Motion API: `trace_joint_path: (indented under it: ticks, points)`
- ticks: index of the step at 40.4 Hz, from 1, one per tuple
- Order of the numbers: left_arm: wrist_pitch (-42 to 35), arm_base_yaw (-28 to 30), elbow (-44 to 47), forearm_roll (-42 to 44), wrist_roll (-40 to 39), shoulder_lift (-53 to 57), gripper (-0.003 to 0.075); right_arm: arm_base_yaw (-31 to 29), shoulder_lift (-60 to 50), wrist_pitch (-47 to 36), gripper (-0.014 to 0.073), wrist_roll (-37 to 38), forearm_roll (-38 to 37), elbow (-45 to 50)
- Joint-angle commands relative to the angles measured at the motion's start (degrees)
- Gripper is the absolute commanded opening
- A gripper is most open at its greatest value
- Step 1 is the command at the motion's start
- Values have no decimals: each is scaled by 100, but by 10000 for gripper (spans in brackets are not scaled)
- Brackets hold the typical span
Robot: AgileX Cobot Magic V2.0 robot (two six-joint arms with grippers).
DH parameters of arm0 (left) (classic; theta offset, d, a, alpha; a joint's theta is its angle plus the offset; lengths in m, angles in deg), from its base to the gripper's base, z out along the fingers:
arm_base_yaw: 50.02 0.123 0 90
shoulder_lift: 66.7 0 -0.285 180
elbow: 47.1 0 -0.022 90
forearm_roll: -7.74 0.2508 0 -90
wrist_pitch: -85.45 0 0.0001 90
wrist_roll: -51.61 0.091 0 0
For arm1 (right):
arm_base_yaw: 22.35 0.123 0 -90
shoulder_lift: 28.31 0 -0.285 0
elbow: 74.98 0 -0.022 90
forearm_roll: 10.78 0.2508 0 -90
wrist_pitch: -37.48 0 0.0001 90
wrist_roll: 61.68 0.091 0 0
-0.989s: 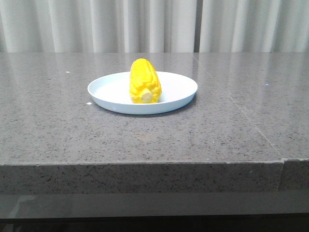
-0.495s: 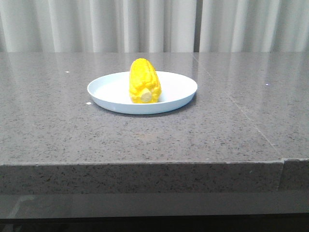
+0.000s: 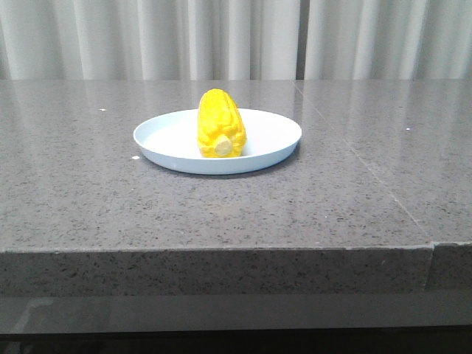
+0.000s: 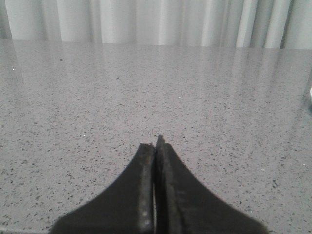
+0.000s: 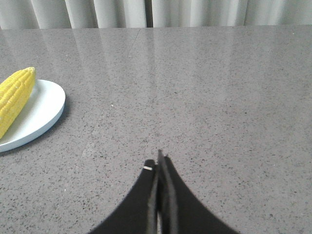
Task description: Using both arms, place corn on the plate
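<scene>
Left gripper (image 4: 155, 146) with jaws pressed together, holding nothing; right gripper (image 5: 159, 161) likewise closed and empty, both well above the table, pointing forward.

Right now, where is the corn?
In the front view the corn lies on the plate, near the table's middle, its pale stub end toward the camera.

Front view, 1.0 s ago vs. now: you'll find the corn (image 3: 220, 124) and the plate (image 3: 273, 136) under it sitting a hair further left, approx. one or two px at the plate's left rim. That shift was done by 0.5 s ago; none since. Too small to say whether the items or the camera moved. In the dark strip (image 3: 33, 313) below the table (image 3: 221, 221) edge, lower-left, the pale reflection is fainter now.
</scene>
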Motion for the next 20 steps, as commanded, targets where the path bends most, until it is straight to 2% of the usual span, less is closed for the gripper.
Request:
trace_joint_path:
  ticks: [1,7,12,20]
  points:
    - [-526,5,17,-66,0,108,-20,-34,54,-443,-84,-19,-98,-149]
    - [-526,5,17,-66,0,108,-20,-68,-35,-781,-84,-44,-188,137]
    - [-526,5,17,-66,0,108,-20,-294,-444,-1227,-84,-351,-124,674]
    - [-526,5,17,-66,0,108,-20,-745,-1186,-1516,-84,-737,480,1654]
